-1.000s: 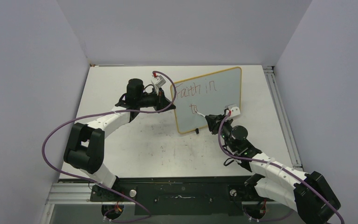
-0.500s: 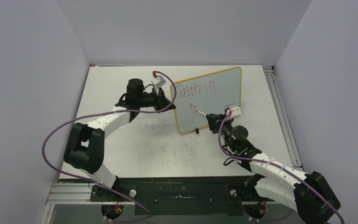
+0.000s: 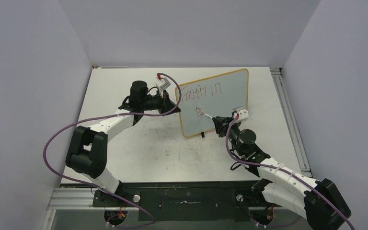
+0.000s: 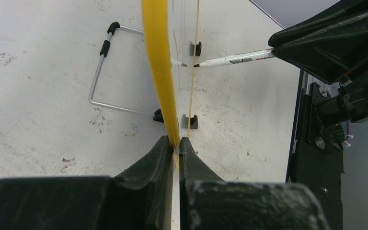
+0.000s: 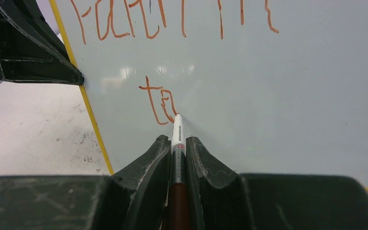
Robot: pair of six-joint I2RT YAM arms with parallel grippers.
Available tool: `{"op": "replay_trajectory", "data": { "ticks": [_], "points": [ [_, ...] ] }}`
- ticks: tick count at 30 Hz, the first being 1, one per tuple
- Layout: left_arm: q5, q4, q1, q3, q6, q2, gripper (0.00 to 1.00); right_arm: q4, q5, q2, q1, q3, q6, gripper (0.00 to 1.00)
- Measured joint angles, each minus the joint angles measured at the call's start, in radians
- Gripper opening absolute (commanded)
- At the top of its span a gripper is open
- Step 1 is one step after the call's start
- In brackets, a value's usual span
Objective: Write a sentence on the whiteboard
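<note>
On the near right of the table, grips a red-brown marker in the right gripper, jaws shut tight around the barrel. Holds the tip just off the whiteboard, right at the edge of the second letter of the lower line. Reads "Faith in" across the top of the sentence and only "to" beneath it.

Further back, pinches the board's yellow left edge in the left gripper, jaws closed on the frame, holding it upright on its black feet at mid-table.

Judging by the blank surface to the right and below: first line finished, second barely begun, most of the writing to come. Calls for a firm hold at the edge while adding each further letter rightward. Cannot tell from here how long the full sentence runs.
</note>
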Motion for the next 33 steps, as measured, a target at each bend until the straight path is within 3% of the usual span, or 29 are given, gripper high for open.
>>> {"op": "replay_trajectory", "data": {
  "ticks": [14,33],
  "points": [
    [0.002,-0.021,0.000,0.011,0.008,0.010,0.00,-0.033,-0.104,-0.058,-0.100,0.016,0.006,0.05],
    [0.003,-0.022,0.000,0.011,0.011,0.010,0.00,0.063,-0.155,0.013,-0.119,0.020,0.037,0.05]
  ]
}}
